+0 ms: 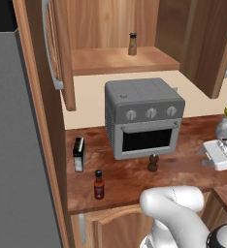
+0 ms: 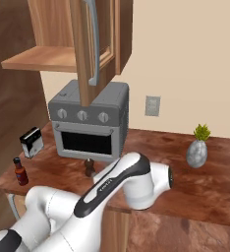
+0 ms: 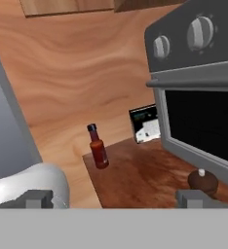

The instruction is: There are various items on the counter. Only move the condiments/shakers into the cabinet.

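With the tan shaker [image 1: 132, 44] already on the cabinet [image 1: 120, 60] shelf, I've got the gripper [image 3: 117, 198] spread wide and empty near the pepper mill [image 3: 202, 181] — next I'd move sideways to it and pinch, the red sauce bottle [image 3: 98, 148] waiting at the counter [image 1: 130, 179] edge.

We have the left base view high behind the arm's left, facing forward and down over the counter [image 1: 135, 177] and into the open cabinet [image 1: 120, 60]. The right base view sits behind the arm's right, angled leftward across the same counter. Both share the toaster oven [image 1: 143, 116], red sauce bottle [image 1: 99, 185], pepper mill [image 1: 153, 163] and box [image 1: 78, 154]. The hand view rides low and close: bottle ahead of the fingertips [image 3: 196, 198], mill just beside one tip, oven front to that side.
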Robot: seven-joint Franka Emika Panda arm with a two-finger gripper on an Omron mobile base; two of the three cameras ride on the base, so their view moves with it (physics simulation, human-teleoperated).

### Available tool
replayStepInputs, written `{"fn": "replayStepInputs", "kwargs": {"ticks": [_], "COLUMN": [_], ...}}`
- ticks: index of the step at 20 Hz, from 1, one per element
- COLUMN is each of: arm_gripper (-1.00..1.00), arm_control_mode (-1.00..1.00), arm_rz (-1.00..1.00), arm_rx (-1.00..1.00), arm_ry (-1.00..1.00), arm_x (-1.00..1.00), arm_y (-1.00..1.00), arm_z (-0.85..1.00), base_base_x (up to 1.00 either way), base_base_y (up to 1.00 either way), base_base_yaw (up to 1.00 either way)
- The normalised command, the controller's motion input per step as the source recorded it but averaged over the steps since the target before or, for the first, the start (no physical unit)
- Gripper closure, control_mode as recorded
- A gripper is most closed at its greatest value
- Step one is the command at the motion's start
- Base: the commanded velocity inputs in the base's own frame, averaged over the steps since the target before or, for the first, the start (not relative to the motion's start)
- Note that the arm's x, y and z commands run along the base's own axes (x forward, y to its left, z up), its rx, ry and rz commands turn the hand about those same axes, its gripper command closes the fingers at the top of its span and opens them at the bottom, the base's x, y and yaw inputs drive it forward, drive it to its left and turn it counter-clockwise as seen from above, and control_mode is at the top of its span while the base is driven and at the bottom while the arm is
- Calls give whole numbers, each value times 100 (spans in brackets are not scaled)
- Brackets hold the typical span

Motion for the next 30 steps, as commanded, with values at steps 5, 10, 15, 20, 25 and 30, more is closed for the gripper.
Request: {"fn": "replayStepInputs", "kwargs": {"ticks": [5, 10, 15, 20, 25, 30], "arm_gripper": [-100, -100, -100, -100, -100, -100], "arm_control_mode": [-100, -100, -100, -100, -100, -100], "arm_rz": [0, 0, 1, 3, 3, 1], "arm_rx": [0, 0, 0, 0, 0, 0], "arm_ry": [0, 0, 0, 0, 0, 0], "arm_x": [25, 17, 18, 24, 15, 11], "arm_y": [8, 21, 33, 39, 28, 9], "arm_z": [-10, -22, -25, -24, -21, -16], "base_base_x": [0, 0, 0, 0, 0, 0], "base_base_y": [0, 0, 0, 0, 0, 0], "base_base_yaw": [0, 0, 0, 0, 0, 0]}}
